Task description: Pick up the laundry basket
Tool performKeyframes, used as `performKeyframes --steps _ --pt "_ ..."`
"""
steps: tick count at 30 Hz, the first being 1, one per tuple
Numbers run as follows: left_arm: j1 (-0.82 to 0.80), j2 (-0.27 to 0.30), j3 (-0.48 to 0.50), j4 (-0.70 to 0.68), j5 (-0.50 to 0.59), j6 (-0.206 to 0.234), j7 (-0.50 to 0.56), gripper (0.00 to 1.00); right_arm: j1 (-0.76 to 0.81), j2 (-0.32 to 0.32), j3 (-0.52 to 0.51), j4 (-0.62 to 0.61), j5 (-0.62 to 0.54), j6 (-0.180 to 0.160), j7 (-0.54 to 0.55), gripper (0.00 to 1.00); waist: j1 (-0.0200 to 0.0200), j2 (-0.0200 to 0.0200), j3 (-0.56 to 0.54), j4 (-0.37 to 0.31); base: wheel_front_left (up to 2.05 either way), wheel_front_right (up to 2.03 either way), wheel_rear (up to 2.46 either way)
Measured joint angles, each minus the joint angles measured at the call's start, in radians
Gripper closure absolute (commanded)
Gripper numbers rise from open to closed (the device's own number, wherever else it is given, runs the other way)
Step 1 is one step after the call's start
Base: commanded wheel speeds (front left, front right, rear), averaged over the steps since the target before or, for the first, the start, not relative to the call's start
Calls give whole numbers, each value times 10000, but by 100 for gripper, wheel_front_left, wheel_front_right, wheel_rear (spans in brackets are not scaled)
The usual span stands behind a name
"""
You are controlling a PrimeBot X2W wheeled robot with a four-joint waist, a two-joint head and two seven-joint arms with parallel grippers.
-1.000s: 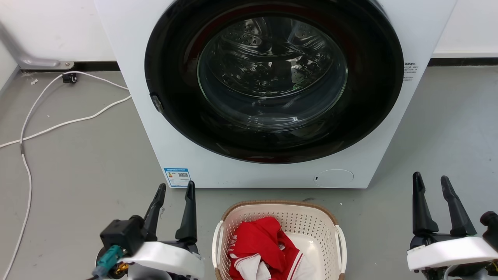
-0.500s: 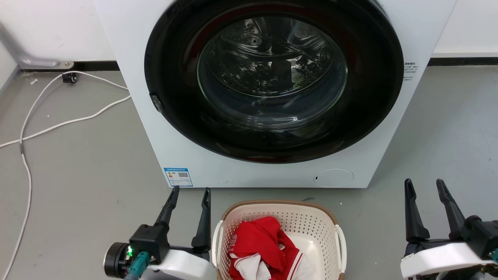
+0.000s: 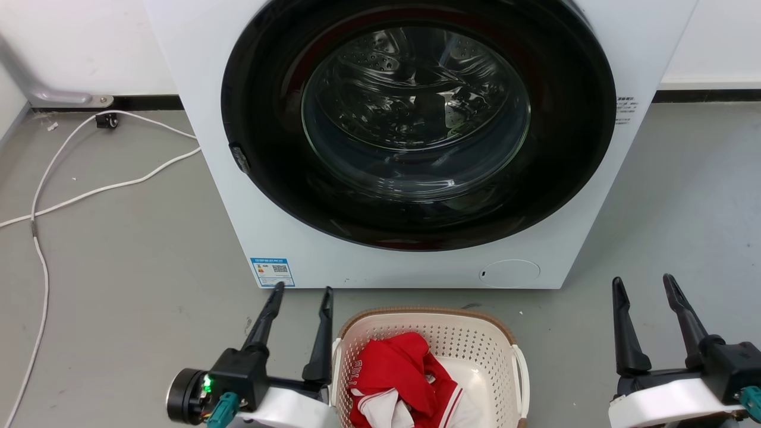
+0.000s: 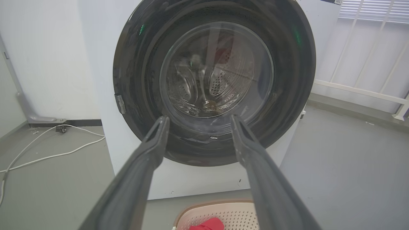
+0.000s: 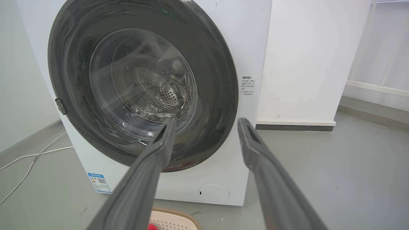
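Laundry basket (image 3: 464, 336): on floor (image 3: 119, 267) at near centre, holding red garment (image 3: 392, 371), ungripped. Left gripper (image 3: 302, 288) just beside left handle (image 3: 335, 364), right gripper (image 3: 642, 279) well to the right; both fully open, empty. Washing machine (image 3: 196, 59) just beyond. Approach step, by judgement. Next: bring right gripper in to right handle (image 3: 524, 374), lower both, close on handles, lift level.

Left gripper (image 3: 302, 288) has shifted inward over the last second, and its inner finger (image 3: 323, 333) is now just beside the laundry basket (image 3: 425, 311), at the left handle. Right gripper (image 3: 642, 279) has drifted slightly inward and sits lower in the head view.
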Motion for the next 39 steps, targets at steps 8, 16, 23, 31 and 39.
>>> performKeyframes --steps 8,16,23,31,39 --pt "226 -416 646 33 29 -529 -150 0 68 -2 -176 316 1104 0 -169 0 0 0 6 -13 0 0 0" --pt "373 -642 872 391 742 -752 -282 0 70 -2 -180 403 763 0 -303 0 0 0 -1 -13 0 0 0" --pt "374 -696 635 531 1789 -876 -384 0 90 -2 -102 345 125 0 -426 0 0 0 -16 5 0 0 0" --pt "374 -723 754 560 1707 -895 -397 0 98 -2 -59 280 127 0 -426 0 0 0 -17 2 0 0 0" --pt "378 -750 779 621 1708 -980 -397 0 110 -2 -2 336 138 0 -426 0 0 0 -44 -24 0 0 0"
